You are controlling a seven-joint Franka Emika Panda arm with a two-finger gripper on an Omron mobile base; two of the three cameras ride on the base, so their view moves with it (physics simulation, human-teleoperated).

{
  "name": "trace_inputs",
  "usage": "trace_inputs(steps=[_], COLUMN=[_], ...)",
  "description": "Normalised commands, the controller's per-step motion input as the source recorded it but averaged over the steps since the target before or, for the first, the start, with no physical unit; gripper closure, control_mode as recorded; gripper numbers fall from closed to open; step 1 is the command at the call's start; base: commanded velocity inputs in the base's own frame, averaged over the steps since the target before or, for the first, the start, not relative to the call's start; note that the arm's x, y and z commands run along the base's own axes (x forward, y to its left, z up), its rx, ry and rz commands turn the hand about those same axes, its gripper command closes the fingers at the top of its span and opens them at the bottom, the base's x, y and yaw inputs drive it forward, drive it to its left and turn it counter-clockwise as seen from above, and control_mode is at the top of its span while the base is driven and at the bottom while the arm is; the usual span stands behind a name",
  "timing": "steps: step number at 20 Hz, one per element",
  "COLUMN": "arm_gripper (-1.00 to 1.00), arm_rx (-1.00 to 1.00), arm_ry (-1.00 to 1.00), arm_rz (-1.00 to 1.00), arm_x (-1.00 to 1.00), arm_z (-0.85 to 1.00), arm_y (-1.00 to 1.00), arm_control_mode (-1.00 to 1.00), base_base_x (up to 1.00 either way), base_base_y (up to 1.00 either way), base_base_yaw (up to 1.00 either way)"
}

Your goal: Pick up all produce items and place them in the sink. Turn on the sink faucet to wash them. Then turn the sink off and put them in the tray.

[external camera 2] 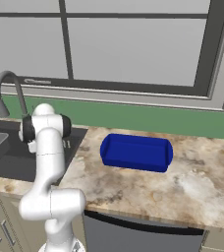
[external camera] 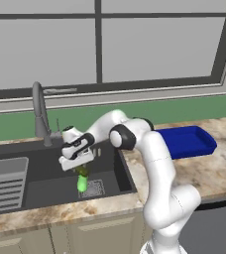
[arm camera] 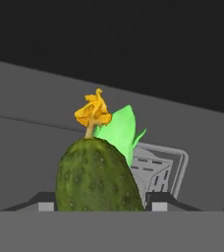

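Counting the produce gives two pieces: one olive-green cucumber (arm camera: 97, 177) with a yellow flower at its tip, and one lime-green vegetable (external camera: 82, 184) lying on the floor of the sink (external camera: 40, 191) beside the square drain grate (external camera: 95, 188). One blue tray (external camera: 189, 141) sits on the counter (external camera 2: 182, 192) to the right of the basin, well apart from both pieces. One faucet (external camera: 39, 111) stands behind the sink. The arm reaches forward and left over the basin, wrist bent down, with the gripper (external camera: 81, 168) hanging above the sink floor. Its jaws clasp the cucumber between them, right over the lime-green piece. A ribbed grey rack (external camera: 5, 183) fills the sink's left part.
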Motion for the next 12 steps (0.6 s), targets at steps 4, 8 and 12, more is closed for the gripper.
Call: trace_inputs(steps=[4, 8, 12], arm_gripper=[1.00, 1.00, 1.00], arm_rx=[0.00, 0.00, 0.00], arm_ry=[0.00, 0.01, 0.03], arm_rz=[-0.04, -0.03, -0.03], arm_x=[-0.18, -0.02, 0.01], arm_z=[-0.19, -0.23, -0.28], arm_y=[0.00, 0.00, 0.00], arm_control_mode=[-1.00, -1.00, -1.00], base_base_x=[0.00, 0.00, 0.00], base_base_y=[0.00, 0.00, 0.00], base_base_yaw=[0.00, 0.00, 0.00])
